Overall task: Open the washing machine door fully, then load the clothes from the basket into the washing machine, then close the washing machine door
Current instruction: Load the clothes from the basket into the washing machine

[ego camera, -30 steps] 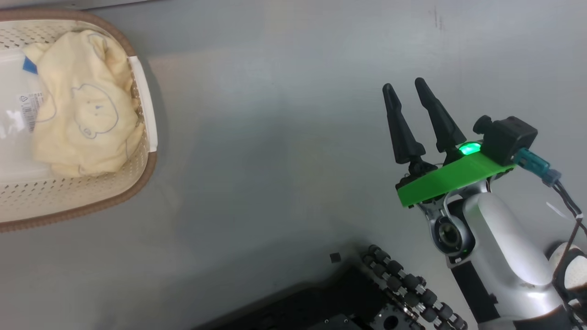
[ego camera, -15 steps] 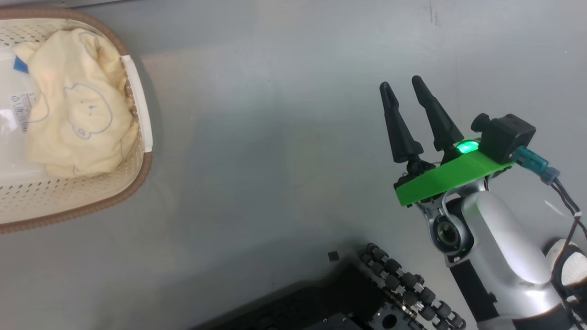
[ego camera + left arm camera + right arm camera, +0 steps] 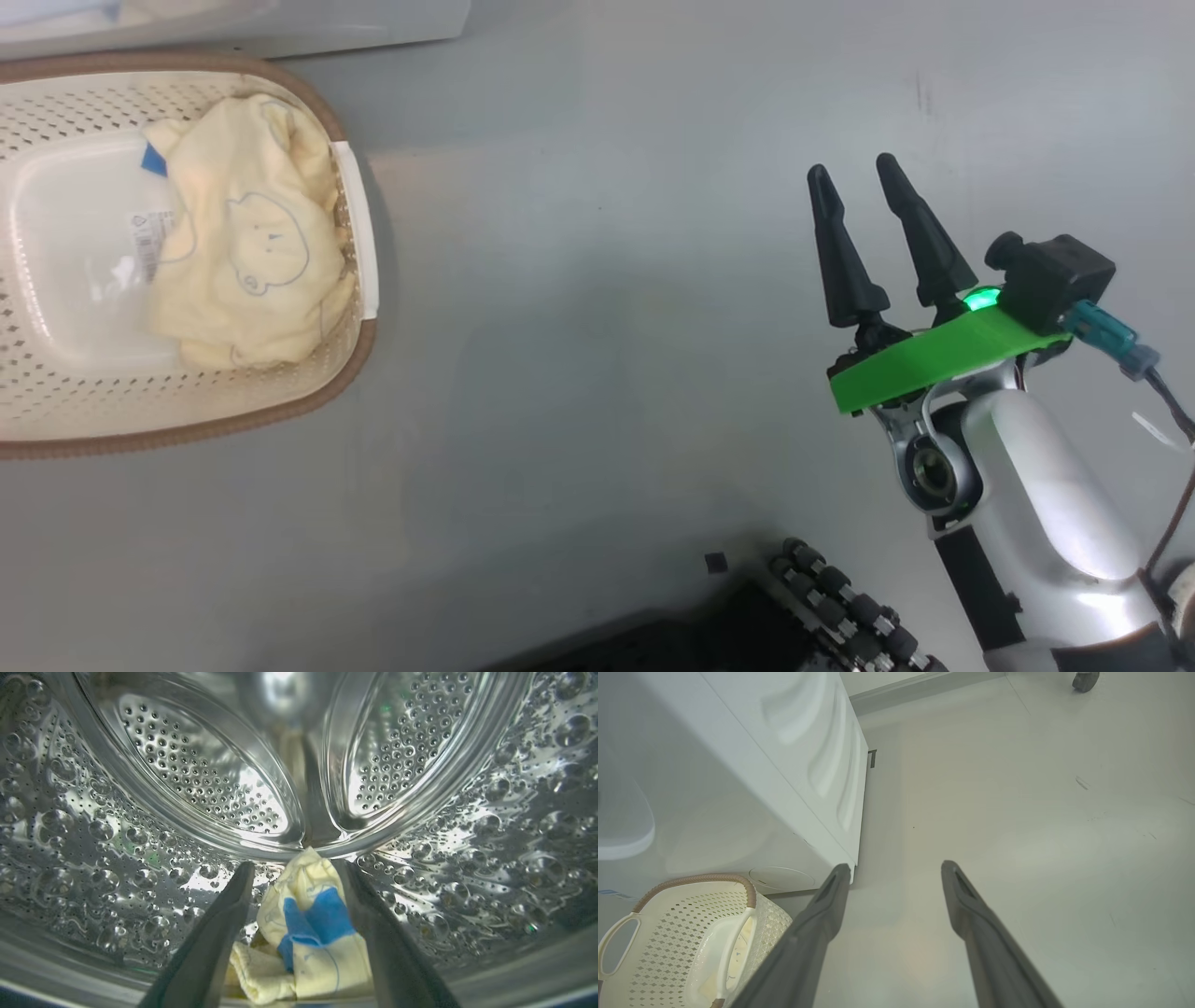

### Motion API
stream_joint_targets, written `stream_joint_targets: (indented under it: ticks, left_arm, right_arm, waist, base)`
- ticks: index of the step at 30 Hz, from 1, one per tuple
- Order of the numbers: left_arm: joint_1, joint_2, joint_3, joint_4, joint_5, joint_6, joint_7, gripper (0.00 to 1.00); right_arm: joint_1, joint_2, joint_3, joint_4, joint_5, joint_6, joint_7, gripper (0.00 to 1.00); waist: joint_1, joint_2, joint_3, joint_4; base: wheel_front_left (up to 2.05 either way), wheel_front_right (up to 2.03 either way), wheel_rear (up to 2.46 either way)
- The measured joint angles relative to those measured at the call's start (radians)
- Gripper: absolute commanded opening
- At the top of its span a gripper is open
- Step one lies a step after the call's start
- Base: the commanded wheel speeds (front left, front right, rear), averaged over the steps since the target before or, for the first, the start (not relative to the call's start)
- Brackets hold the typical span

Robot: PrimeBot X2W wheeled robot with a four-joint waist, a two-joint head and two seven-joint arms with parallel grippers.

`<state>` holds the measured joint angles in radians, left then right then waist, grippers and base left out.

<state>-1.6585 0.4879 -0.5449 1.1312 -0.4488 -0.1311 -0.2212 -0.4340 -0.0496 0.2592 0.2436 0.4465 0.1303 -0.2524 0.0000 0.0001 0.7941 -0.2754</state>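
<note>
now, one garment lies in the drum and one waits in the basket.
the cream garment (image 3: 308,933) with a blue patch lies low in the drum (image 3: 117,849) between the left fingers (image 3: 224,924), which are spread wide and grip nothing. the second garment (image 3: 247,271) sits crumpled at the right end of the basket (image 3: 56,401), just beside the machine (image 3: 752,779). the right fingers (image 3: 840,261) hover spread and empty over the floor (image 3: 597,373). to finish this drop well, draw the left arm straight back out without snagging cloth, then go to the basket.
</note>
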Motion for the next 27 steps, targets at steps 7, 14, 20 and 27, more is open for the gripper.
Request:
stream_joint_targets:
  ticks: [7, 14, 20, 27]
  left_arm:
    - [0.148, -0.023, -0.044, -0.043, -0.084, 0.000, -0.018, 1.00]
    - [0.317, -0.029, -0.076, -0.129, -0.171, 0.000, -0.026, 1.00]
    - [0.468, -0.029, -0.066, -0.239, -0.188, 0.001, -0.028, 1.00]
    - [0.679, -0.035, -0.008, -0.390, -0.185, 0.040, -0.034, 1.00]
  right_arm:
    - [0.010, 0.000, -0.037, 0.011, -0.049, 0.000, 0.000, 1.00]
    - [0.045, 0.000, -0.051, 0.041, -0.084, 0.000, 0.000, 1.00]
    - [0.066, 0.000, -0.060, 0.060, -0.095, 0.000, 0.000, 1.00]
    - [0.103, 0.000, -0.061, 0.080, -0.095, 0.000, 0.000, 1.00]
  waist:
    - [-0.0001, 0.0000, -0.078, 0.051]
    - [-0.0001, 0.0000, -0.167, 0.103]
    - [-0.0001, 0.0000, -0.254, 0.137]
    - [-0.0001, 0.0000, -0.348, 0.158]
  base:
    - [0.00, 0.00, 0.00]
    - [0.00, 0.00, 0.00]
    - [0.00, 0.00, 0.00]
    - [0.00, 0.00, 0.00]
